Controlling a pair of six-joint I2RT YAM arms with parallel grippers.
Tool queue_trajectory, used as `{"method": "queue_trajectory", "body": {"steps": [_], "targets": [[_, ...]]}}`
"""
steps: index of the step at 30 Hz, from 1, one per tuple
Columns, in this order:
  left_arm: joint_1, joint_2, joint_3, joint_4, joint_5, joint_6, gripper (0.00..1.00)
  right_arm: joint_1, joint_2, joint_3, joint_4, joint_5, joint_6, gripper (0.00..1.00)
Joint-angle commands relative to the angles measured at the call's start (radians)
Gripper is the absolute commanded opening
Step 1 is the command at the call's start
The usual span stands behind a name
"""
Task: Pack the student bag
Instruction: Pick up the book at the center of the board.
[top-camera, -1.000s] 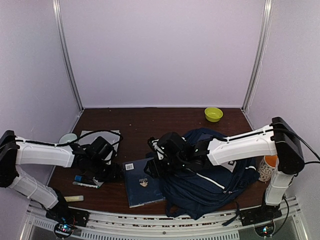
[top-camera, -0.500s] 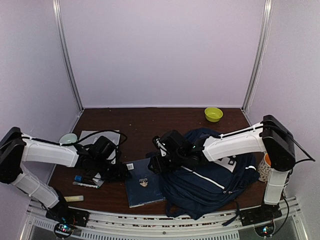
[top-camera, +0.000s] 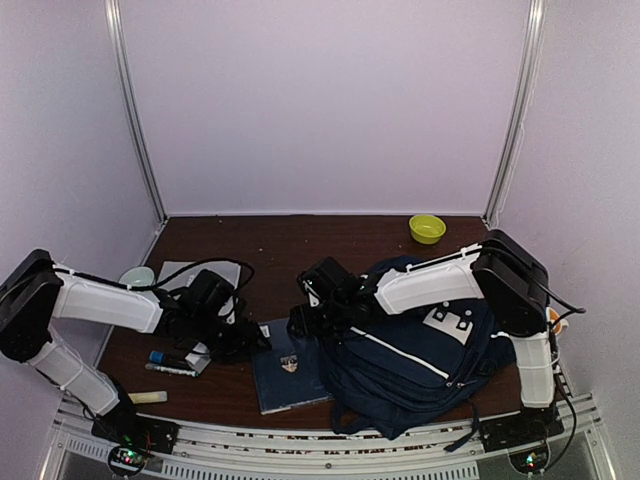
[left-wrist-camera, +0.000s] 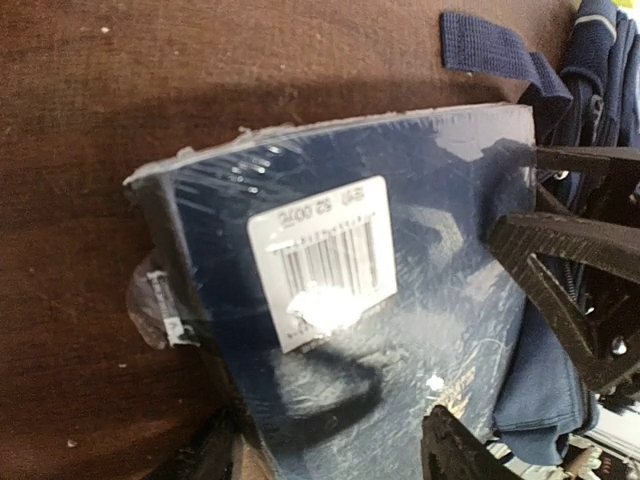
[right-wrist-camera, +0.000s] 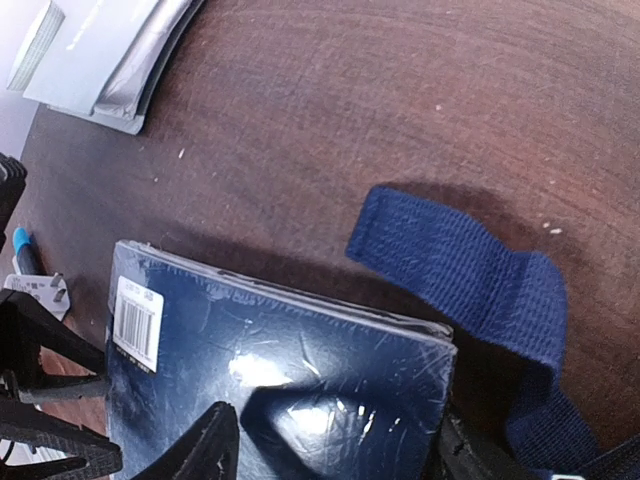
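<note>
On brown table: big navy student bag lying at near right. Just left of bag, touching it: dark blue book, flat. Over book's far left corner: left gripper, fingers apart. Over book's far right edge: right gripper, fingers apart too

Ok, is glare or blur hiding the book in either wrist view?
Left wrist: the wrap on the book throws white glare across the lower barcode label, and its print is soft. Right wrist: a smaller glare patch mid-cover, edges sharp. Top external: even light, no glare on it.
</note>
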Motion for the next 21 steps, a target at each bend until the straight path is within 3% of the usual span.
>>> {"method": "queue_trajectory", "body": {"steps": [1,4,10,21], "targets": [[-0.010,0.093,-0.119,0.412,0.143,-0.142,0.64,0.019,0.054,-0.052,0.038,-0.109,0.064,0.63],[-0.009,0.118,-0.156,0.639,0.184,-0.189,0.64,0.016,0.044,-0.081,0.061,-0.114,0.069,0.63],[-0.010,0.073,-0.166,0.802,0.194,-0.170,0.63,0.007,0.015,-0.140,0.134,-0.141,0.094,0.61],[-0.009,-0.089,-0.105,0.804,0.154,-0.085,0.63,0.003,-0.034,-0.177,0.266,-0.256,0.156,0.60]]}}
